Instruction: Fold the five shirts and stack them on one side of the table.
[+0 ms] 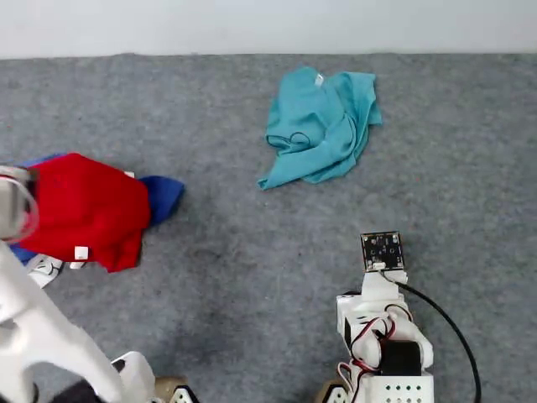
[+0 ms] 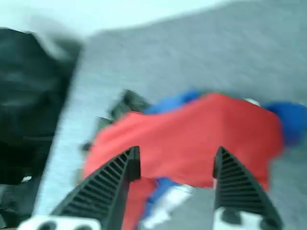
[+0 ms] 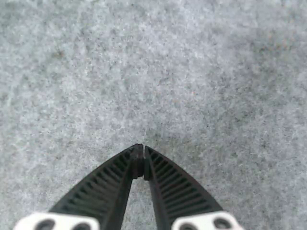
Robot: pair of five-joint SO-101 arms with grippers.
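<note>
A folded red shirt (image 1: 88, 210) tops a pile at the table's left side, with a blue shirt (image 1: 165, 195) sticking out beneath it and a white piece (image 1: 46, 267) at its near edge. A teal shirt (image 1: 319, 126) lies crumpled at the far middle. In the left wrist view my left gripper (image 2: 176, 160) hangs open above the red shirt (image 2: 192, 134), nothing between its fingers; blue cloth (image 2: 290, 122) and a dark layer (image 2: 125, 103) show under the red. My right gripper (image 3: 142, 160) is shut and empty just over bare grey felt.
Grey felt (image 1: 252, 269) covers the table. The left arm (image 1: 33, 327) rises at the near left edge beside the pile. The right arm (image 1: 382, 336) rests at the near right. A dark bulky object (image 2: 29, 96) lies beyond the table's edge.
</note>
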